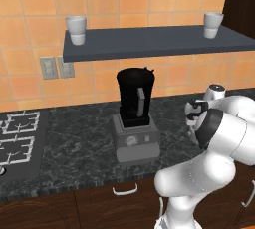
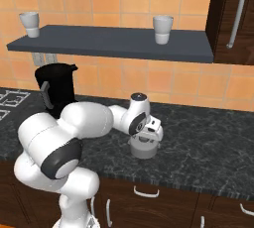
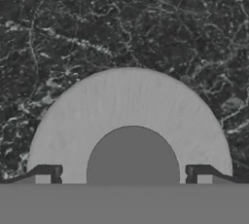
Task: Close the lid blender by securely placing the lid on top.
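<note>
Directly beneath the spread fingers (image 3: 124, 177) sat the lid (image 3: 127, 116), flat on the dark worktop (image 3: 121, 23), unpinched, blender (image 1: 135, 118) jar open-topped, well apart.

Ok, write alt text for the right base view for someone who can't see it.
The white arm's open hand hangs directly over the round light-grey lid on the dark speckled counter. The uncovered black blender jar stands to the left, behind the arm. Two white cups sit on a grey shelf above.
</note>
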Motion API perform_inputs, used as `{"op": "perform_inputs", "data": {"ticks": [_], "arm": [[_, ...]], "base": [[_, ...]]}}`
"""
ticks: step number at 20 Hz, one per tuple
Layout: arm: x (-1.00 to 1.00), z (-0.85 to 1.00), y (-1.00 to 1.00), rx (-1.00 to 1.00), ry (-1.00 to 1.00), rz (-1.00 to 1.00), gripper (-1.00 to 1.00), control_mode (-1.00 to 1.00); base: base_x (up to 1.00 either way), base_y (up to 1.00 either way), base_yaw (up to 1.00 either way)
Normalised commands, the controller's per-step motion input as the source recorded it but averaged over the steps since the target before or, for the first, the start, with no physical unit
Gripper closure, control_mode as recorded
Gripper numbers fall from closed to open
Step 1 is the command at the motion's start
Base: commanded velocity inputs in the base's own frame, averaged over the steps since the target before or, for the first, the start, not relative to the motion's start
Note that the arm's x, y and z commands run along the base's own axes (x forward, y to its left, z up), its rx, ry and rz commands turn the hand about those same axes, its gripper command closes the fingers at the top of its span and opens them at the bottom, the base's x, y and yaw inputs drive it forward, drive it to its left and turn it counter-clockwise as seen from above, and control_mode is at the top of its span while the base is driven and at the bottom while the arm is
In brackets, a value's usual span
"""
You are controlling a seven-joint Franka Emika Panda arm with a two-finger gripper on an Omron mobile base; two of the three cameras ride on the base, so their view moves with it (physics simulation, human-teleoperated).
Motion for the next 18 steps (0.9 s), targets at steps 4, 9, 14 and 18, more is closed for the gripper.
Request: {"op": "perform_inputs", "data": {"ticks": [4, 9, 14, 18], "arm": [[0.0, -0.12, 0.0, 0.0, 0.0, 0.0, 1.0, -1.0], [-0.03, 0.01, 0.0, 0.0, 0.01, 0.0, 1.0, -1.0], [-0.37, 0.68, 0.03, 0.0, 0.0, 0.0, 1.0, -1.0], [-0.48, 1.0, 0.09, 0.01, 0.0, 0.0, 1.0, -1.0]], "base": [[0.0, 0.0, 0.0], [0.0, 0.0, 0.0], [0.0, 0.0, 0.0], [0.0, 0.0, 0.0]]}}
